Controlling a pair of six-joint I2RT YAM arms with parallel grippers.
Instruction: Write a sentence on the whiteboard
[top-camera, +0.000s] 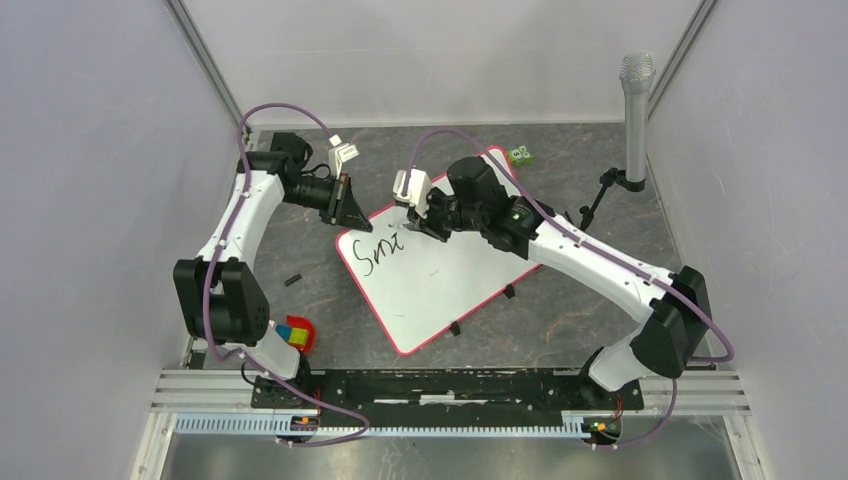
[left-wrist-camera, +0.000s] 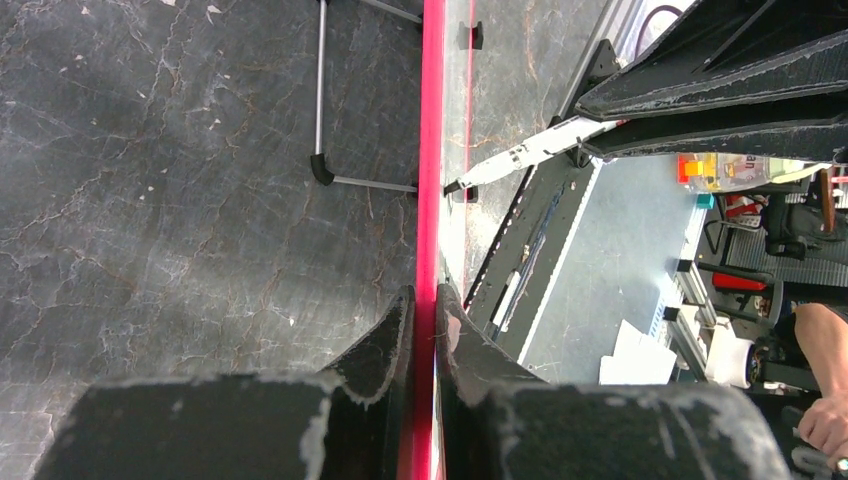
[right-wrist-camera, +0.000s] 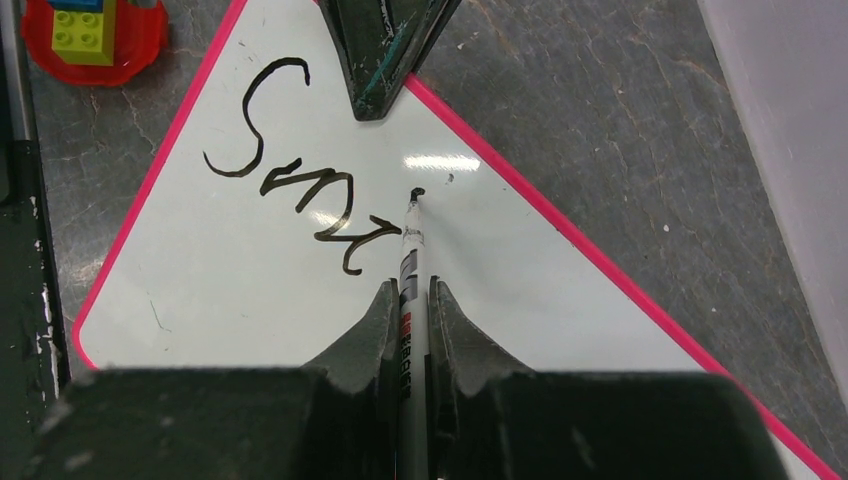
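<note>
Lying at table (top-camera: 560, 320) centre, board (top-camera: 440, 290) is clamped at its 10 o'clock corner by left gripper (left-wrist-camera: 425, 310). Script (right-wrist-camera: 300, 190) reads "Smi"; marker (right-wrist-camera: 411, 250), pinched in right gripper (right-wrist-camera: 409, 300), is touched down at its 1 o'clock. Marker label illegible.

The whiteboard (top-camera: 440, 290) lies askew on the bench (top-camera: 320, 290), my left gripper (left-wrist-camera: 426, 300) on its far-left corner, my right gripper (right-wrist-camera: 408, 290) above it, marker (right-wrist-camera: 411, 265) tip touching just above the last letter of the writing (right-wrist-camera: 300, 190).
</note>
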